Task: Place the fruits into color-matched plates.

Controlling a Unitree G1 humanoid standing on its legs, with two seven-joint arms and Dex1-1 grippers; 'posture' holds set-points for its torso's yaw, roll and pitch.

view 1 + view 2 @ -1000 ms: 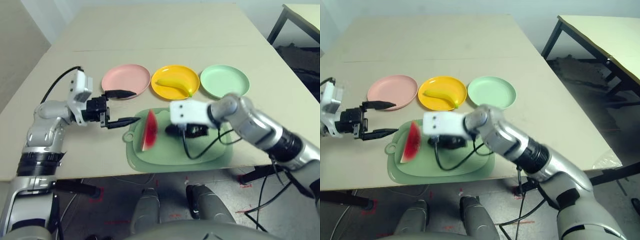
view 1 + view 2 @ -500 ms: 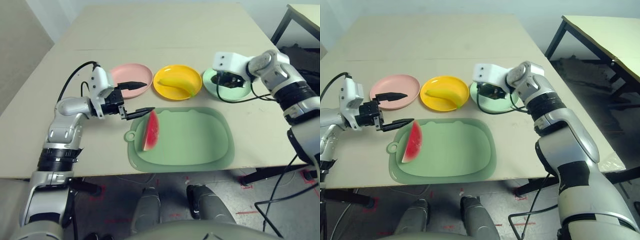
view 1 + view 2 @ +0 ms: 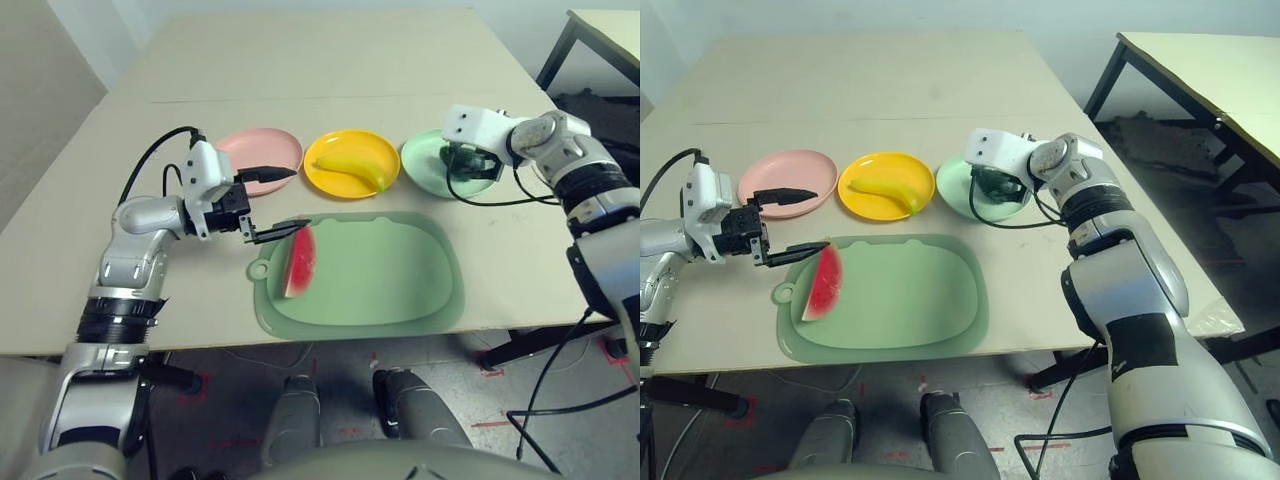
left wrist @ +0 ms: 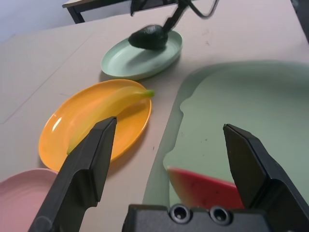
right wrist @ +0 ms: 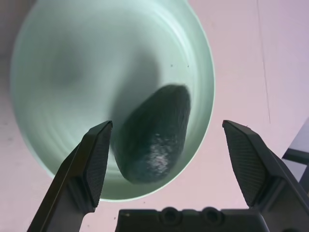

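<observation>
Left of centre in the left eye view, the melon (image 3: 300,262) is lying at the left end of the mat (image 3: 400,275), its long axis running from near to far, its narrow far tip sitting close under the nearer finger of the left gripper (image 3: 299,198). That gripper is standing wide open, gripping nothing, its fingers pointing toward picture right and so across the melon's length. Most of the melon is lying on the near side of that finger rather than in the gap, so the coming move is probably asking the left arm, clearly the nearer one, to be shifting toward the picture's bottom and turning until its fingers are straddling the narrow width. Pushing straight ahead would be risking a nudge at the tip. The pink plate (image 3: 255,150) is waiting up and to the left, presumably the melon's match. Up at the right, the right gripper (image 5: 168,123) is also standing wide open, gripping nothing; the avocado (image 5: 154,137) is showing between its fingers, apart from both, over the mint plate (image 5: 63,72). The banana (image 3: 350,168) is already resting on the yellow plate (image 3: 340,140).
</observation>
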